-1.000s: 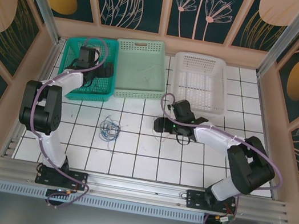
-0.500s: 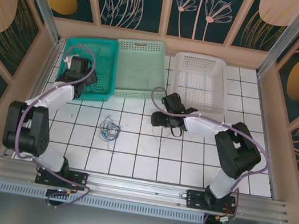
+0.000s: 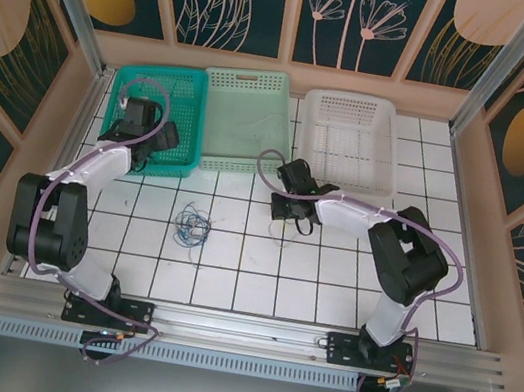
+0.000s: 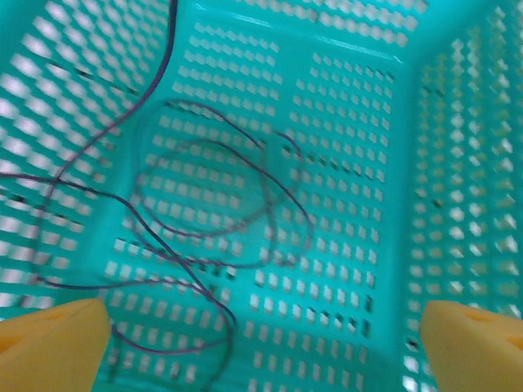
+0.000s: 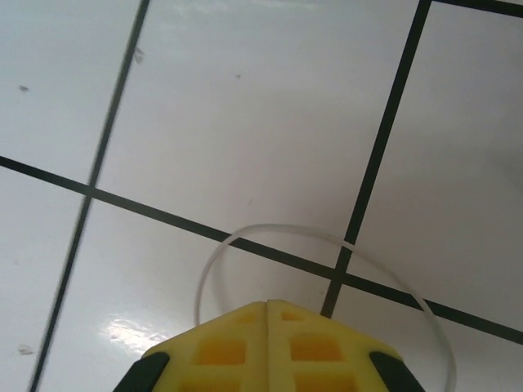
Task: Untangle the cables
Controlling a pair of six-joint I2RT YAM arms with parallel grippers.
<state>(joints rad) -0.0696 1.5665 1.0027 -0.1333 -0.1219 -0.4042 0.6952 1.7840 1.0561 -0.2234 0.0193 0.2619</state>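
Observation:
A tangle of thin blue and dark cables lies on the white tiles between the arms. One dark purple cable is spread in loose loops on the floor of the teal basket. My left gripper hangs open above that basket, its yellow fingertips far apart and holding nothing. My right gripper is low over the tiles right of the tangle. Its yellow fingers are pressed together, and a pale cable arcs out from under them.
A light green basket and a white basket stand beside the teal one along the back. Wooden walls enclose the tiled floor. An aluminium rail runs along the near edge.
The right gripper has slid left and toward the baskets, and closed. The left arm has swung, pulling its gripper back toward the teal basket's near end.

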